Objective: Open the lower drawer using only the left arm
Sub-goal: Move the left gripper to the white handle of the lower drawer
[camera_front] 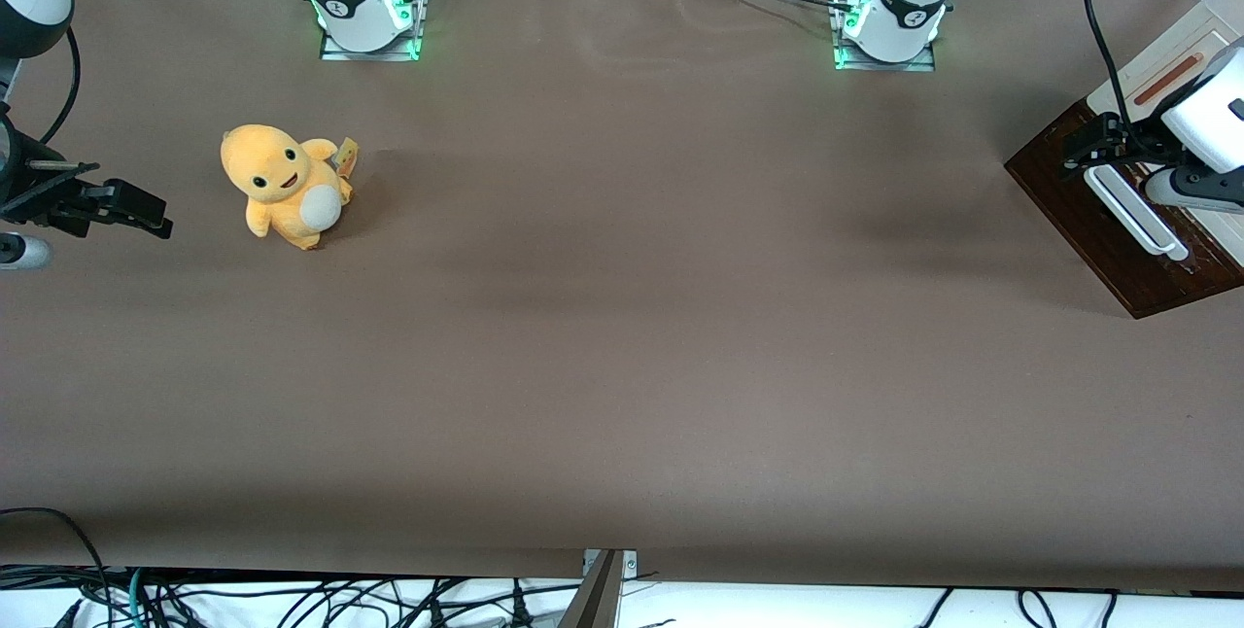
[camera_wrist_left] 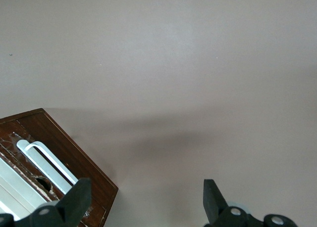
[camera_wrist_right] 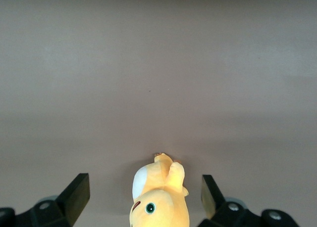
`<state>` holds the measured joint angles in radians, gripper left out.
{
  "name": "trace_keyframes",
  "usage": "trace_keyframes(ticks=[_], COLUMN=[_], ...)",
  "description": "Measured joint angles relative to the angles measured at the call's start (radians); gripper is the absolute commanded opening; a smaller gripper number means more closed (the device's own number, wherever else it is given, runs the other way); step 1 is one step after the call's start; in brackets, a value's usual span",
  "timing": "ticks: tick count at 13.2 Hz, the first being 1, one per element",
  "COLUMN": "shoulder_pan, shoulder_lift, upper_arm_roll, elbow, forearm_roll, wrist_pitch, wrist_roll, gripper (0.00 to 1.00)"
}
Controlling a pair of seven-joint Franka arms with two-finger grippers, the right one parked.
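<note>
1. At the working arm's end of the table stands the lower drawer (camera_front: 1118, 220), a dark brown front with a long white handle (camera_front: 1132, 210); its front looks flush, so it seems not yet pulled out.
2. High above that handle and off to one side hangs the gripper (camera_front: 1093, 144) of the left arm (camera_front: 1210, 118), its fingers (camera_wrist_left: 77, 200) spread wide and empty.
3. Seen from the wrist, the handle (camera_wrist_left: 49, 165) lies off to one finger's side rather than between the two, with its long axis slanting across the gap.
4. My judgement: the claw must shift sideways and turn across the bar before closing.
5. Above the drawer sits a cream panel (camera_front: 1161, 64) with a reddish strip.
6. Brown table (camera_front: 622, 366) in front of the drawer is bare; a yellow plush toy (camera_front: 284, 184) sits well apart, toward the parked arm's end.
</note>
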<state>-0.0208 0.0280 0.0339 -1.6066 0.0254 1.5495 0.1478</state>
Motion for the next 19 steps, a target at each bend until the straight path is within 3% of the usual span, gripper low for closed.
trace_keyframes(ticks=[5, 9, 13, 17, 19], shoulder_pan=[0.002, 0.017, -0.036, -0.090, -0.094], shoulder_lift=[0.019, 0.114, 0.226, 0.357, 0.420], upper_arm_roll=[0.006, 0.012, -0.014, -0.018, -0.018], elbow=[-0.002, -0.013, -0.015, -0.015, -0.015], forearm_roll=[0.000, 0.010, 0.197, 0.472, 0.571], wrist_pitch=[-0.013, -0.036, -0.067, -0.172, -0.205], wrist_roll=[-0.015, -0.209, -0.516, -0.576, -0.592], gripper=[1.00, 1.00, 1.00, 1.00, 1.00])
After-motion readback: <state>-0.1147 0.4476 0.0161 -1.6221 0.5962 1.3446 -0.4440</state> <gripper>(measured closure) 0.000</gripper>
